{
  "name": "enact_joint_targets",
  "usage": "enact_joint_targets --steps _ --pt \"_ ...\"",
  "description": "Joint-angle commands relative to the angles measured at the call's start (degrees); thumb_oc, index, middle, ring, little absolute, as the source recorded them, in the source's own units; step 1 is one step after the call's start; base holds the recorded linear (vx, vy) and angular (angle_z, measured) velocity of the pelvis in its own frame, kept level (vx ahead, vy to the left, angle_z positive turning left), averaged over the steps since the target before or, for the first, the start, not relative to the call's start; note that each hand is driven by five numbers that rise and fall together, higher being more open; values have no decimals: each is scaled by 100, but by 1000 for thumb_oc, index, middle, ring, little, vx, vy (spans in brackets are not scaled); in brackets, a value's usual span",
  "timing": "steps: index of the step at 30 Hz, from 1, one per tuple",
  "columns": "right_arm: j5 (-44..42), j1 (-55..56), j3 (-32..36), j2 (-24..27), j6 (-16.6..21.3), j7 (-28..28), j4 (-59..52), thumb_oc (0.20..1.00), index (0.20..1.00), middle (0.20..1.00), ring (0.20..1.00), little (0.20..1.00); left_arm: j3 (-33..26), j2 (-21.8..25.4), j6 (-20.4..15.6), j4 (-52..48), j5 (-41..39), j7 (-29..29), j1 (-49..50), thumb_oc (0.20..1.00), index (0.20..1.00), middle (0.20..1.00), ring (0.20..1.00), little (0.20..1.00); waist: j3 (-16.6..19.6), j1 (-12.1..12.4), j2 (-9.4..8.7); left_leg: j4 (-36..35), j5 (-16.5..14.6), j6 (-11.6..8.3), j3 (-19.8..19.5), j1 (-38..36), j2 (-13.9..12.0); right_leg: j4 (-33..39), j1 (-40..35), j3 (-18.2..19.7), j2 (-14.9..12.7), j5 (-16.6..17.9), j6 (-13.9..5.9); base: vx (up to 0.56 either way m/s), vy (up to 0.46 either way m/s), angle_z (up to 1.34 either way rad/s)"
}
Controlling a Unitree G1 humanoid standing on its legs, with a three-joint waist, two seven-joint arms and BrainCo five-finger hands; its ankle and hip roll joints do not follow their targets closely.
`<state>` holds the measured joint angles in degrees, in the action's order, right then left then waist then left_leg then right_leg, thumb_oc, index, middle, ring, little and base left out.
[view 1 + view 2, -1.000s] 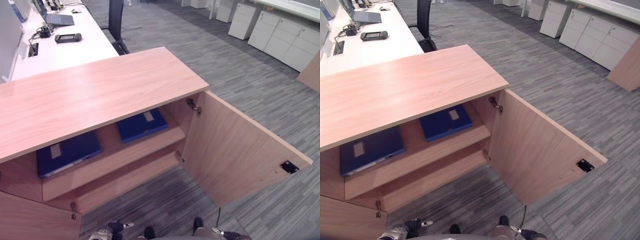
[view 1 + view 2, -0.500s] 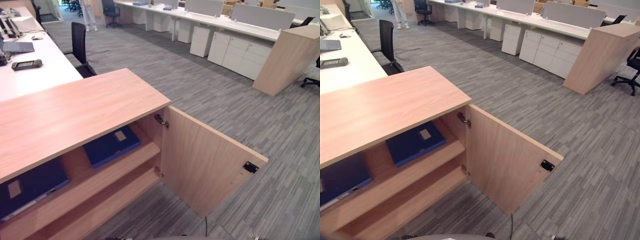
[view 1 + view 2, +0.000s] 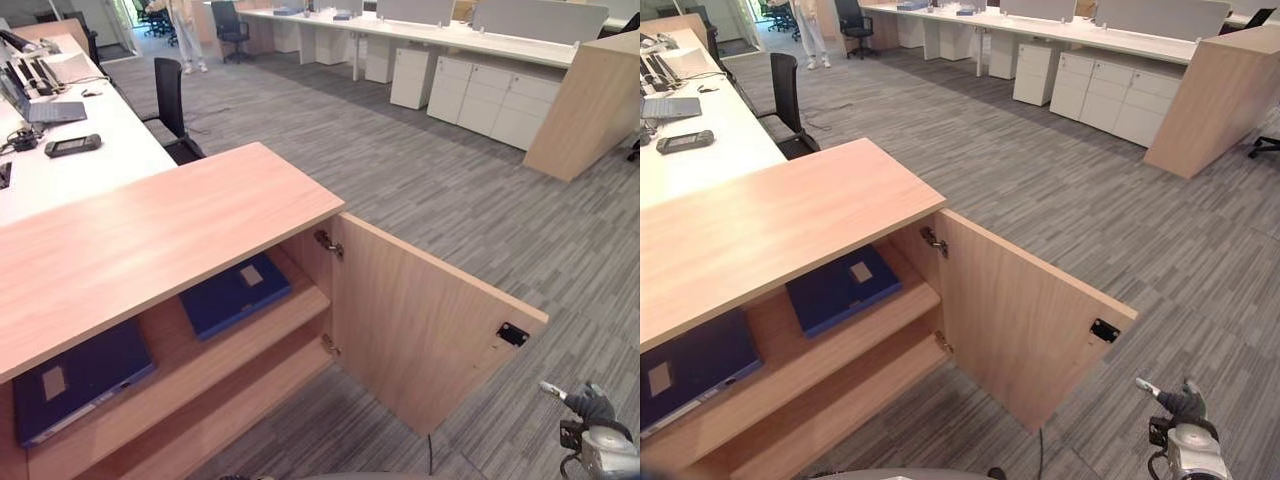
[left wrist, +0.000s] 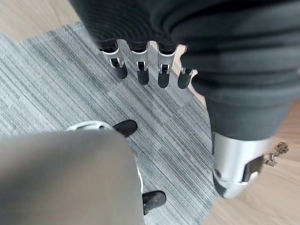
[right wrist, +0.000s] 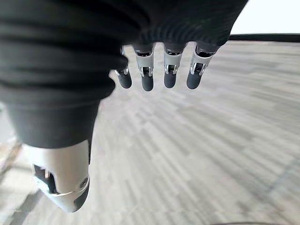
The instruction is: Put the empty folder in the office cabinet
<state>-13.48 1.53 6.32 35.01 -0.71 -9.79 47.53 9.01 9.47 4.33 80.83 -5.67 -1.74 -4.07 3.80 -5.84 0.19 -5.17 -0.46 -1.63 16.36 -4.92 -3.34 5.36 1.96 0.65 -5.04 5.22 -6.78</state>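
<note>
Office cabinet (image 3: 180,230): door (image 3: 430,320) swung open. Upper shelf (image 3: 240,335) carries two blue folders, one (image 3: 235,293) near the hinge, one (image 3: 80,378) further left. Placement appears done; door left to close. Right robot hand (image 5: 154,70) and left robot hand (image 4: 145,65): fingers relaxed, holding nothing, over carpet.

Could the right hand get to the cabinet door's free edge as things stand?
Probably yes. The right hand, fingers relaxed and holding nothing, hangs over bare carpet just past the open door, apart from it. Nothing stands between them.
</note>
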Motion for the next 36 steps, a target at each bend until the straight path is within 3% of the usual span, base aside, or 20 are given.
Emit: enact_joint_targets --steps 1,22,25,27,29,30,32,34,36 --pt "315 -330 -18 179 339 47 -120 1000 1000 1000 1000 1000 -115 -58 -19 358 234 0 -68 1000 1000 1000 1000 1000 65 67 -202 17 -545 101 -638 -49 224 -36 138 -56 295 -168 -244 0 0 0" --pt "-459 -219 -378 6 768 1161 -2796 1000 1000 1000 1000 1000 -335 -6 1 332 433 -119 42 1000 1000 1000 1000 1000 108 160 -205 17 -512 68 -659 -8 234 -36 141 -92 286 -162 -208 1 1 0" --pt "-1052 -311 -770 -224 829 1664 -3442 1000 1000 1000 1000 1000 -348 -13 -13 312 467 -147 47 1000 1000 1000 1000 1000 119 200 -203 17 -498 56 -654 -1 234 -36 153 -97 280 -160 -203 -1 6 -5" --pt "-1590 -386 -1332 -542 889 2074 -4065 1000 1000 1000 1000 1000 -316 -56 -19 301 513 -193 50 1000 1000 1000 1000 1000 125 251 -201 17 -482 50 -651 0 233 -36 149 -107 277 -161 -195 -9 15 -21" --pt "-2081 -446 -2658 -874 689 2607 -4696 1000 1000 1000 1000 1000 -288 -86 -57 253 492 -174 23 1000 1000 1000 1000 1000 96 327 -234 17 -448 30 -653 4 234 -36 144 -136 267 -141 -181 -36 30 -22" --pt "-2082 -451 -2664 -875 690 2607 -4692 1000 1000 1000 1000 1000 -293 -87 -57 253 493 -174 25 1000 1000 1000 1000 1000 96 319 -233 17 -448 30 -655 4 234 -36 144 -138 267 -142 -181 -37 22 -35" --pt "-2381 -570 -3452 -1038 539 2788 -4728 1000 1000 1000 1000 1000 -254 -104 -89 228 418 -106 -38 1000 1000 1000 1000 1000 81 367 -275 17 -427 19 -658 19 229 -36 152 -170 258 -125 -180 -34 23 10" --pt "-3153 -1123 -4723 -1303 143 3106 -4538 1000 1000 1000 1000 1000 -151 -119 -168 96 141 -2 -126 1000 1000 1000 1000 1000 24 489 -343 17 -392 16 -597 27 236 -36 209 -184 251 -50 -198 -94 78 24" --pt "-3266 -1383 -5103 -1468 57 3152 -4448 1000 1000 1000 1000 1000 -114 -131 -186 75 -6 13 -162 1000 1000 1000 1000 1000 -6 547 -384 17 -379 28 -525 35 245 -36 262 -180 237 18 -238 -65 59 -2"
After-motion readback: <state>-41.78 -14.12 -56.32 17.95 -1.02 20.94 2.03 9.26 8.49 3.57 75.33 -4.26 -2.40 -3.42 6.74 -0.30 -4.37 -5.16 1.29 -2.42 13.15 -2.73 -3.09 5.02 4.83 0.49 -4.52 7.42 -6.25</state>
